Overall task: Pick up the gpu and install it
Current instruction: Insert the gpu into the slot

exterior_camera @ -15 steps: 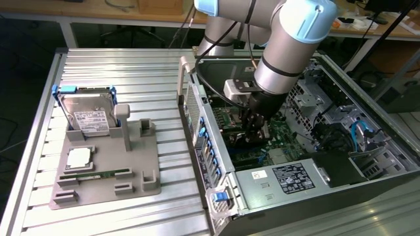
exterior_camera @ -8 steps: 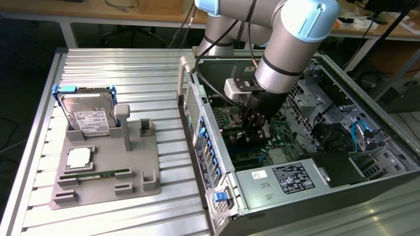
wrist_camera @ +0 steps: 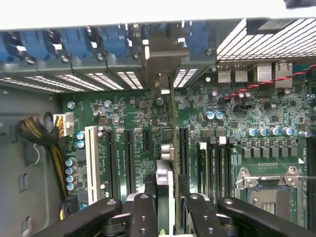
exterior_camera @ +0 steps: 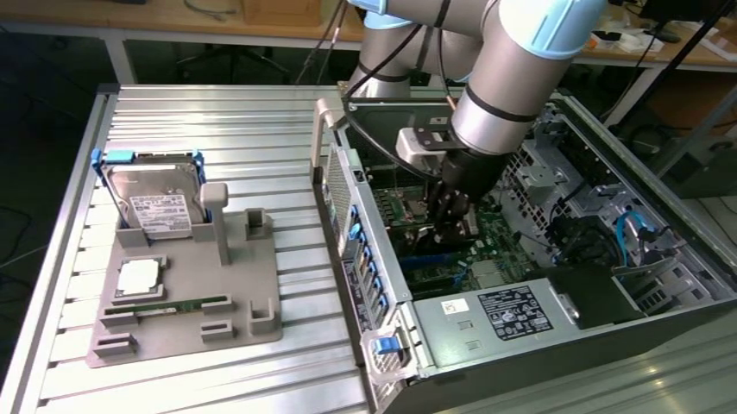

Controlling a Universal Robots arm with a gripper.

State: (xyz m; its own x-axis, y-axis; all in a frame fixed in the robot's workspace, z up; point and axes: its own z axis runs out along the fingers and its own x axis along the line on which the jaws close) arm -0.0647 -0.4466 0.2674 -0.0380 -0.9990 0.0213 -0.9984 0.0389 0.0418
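gripper: black two-fingered gripper (exterior_camera: 453,216) on the grey and pale-blue arm, down inside the open case; its fingers (wrist_camera: 143,212) are closed in on both faces of the gpu and hold it on edge
gpu: thin dark expansion card with a narrow silver metal bracket (wrist_camera: 165,170), clamped between the fingers; it runs forward from the gripper over the row of long black expansion slots (wrist_camera: 129,158); its bracket end reaches the perforated rear wall ahead of the gripper, among the blue plastic slot latches (wrist_camera: 98,42); I cannot tell whether its lower edge is in a slot
writing: the white label on the hard drive, the black and white labels on the power supply and the white print on the motherboard are all too small to read
case: grey metal computer case lying open (exterior_camera: 345,198), around the gripper; it holds the green motherboard (wrist_camera: 123,113) directly beneath the gripper, a white slot (wrist_camera: 91,158) beside the black ones, a silver processor socket (wrist_camera: 269,190), a black and yellow cable bundle (wrist_camera: 39,136), a twisted red and black wire (wrist_camera: 276,81), and the grey boxy power supply (exterior_camera: 507,315) near the gripper, toward the exterior view's bottom
tray: grey moulded holder (exterior_camera: 185,332) on the ribbed metal table (exterior_camera: 207,112), well apart from the gripper on the exterior view's left, outside the case; it holds a silver hard drive with blue rails (exterior_camera: 155,203) standing tilted, a flat square silver processor (exterior_camera: 138,274) and a narrow green memory stick (exterior_camera: 167,306) standing on its long edge
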